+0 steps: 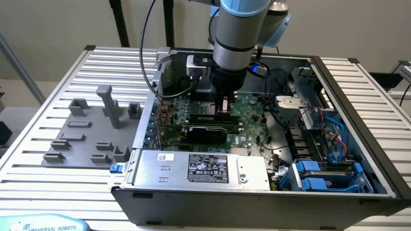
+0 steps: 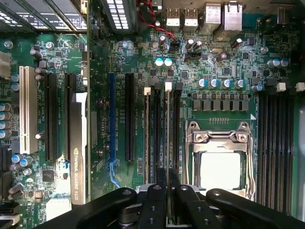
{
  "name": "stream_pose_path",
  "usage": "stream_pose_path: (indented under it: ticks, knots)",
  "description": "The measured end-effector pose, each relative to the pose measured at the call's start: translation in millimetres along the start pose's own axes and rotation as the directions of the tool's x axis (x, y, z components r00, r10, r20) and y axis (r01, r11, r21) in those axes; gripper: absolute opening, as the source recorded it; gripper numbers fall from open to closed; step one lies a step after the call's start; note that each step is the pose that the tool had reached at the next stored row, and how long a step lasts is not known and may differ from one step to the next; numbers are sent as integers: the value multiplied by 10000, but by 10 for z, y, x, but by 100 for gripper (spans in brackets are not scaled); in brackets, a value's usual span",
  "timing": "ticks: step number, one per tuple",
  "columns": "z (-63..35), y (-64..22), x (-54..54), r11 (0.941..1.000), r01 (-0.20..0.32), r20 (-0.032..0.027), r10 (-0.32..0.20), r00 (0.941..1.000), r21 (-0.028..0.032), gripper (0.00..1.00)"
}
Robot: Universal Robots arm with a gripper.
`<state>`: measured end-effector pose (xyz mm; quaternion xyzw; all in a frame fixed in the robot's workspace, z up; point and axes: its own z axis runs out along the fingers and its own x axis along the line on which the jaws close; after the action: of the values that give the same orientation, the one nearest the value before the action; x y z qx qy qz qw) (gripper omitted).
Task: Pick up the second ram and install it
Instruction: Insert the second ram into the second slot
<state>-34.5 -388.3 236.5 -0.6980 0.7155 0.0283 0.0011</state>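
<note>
My gripper [image 1: 223, 109] reaches down into the open computer case [image 1: 359, 120], right over the memory slots of the green motherboard [image 1: 247, 108]. In the wrist view its black fingers [image 2: 161, 179] stand close together on a thin stick seen edge-on, the second ram [image 2: 167, 129]. The stick runs along a slot whose end carries a white latch [image 2: 167, 86]. Whether it is fully seated I cannot tell. A neighbouring slot with its own white latch [image 2: 147, 89] lies beside it.
A graphics card [image 2: 78, 148] stands upright a few slots away, and the processor socket [image 2: 220, 162] lies on the other side. The silver power supply [image 1: 205, 168] sits at the case front. Blue drive bays [image 1: 321, 175] and cables fill the exterior view's right. Grey fixture blocks [image 1: 83, 130] are outside the case.
</note>
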Motion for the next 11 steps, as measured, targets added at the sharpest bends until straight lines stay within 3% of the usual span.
stream_pose_path:
  ticks: [11]
  knots:
    - [19,-1,-5,10000,0,2,0,10000,1,13]
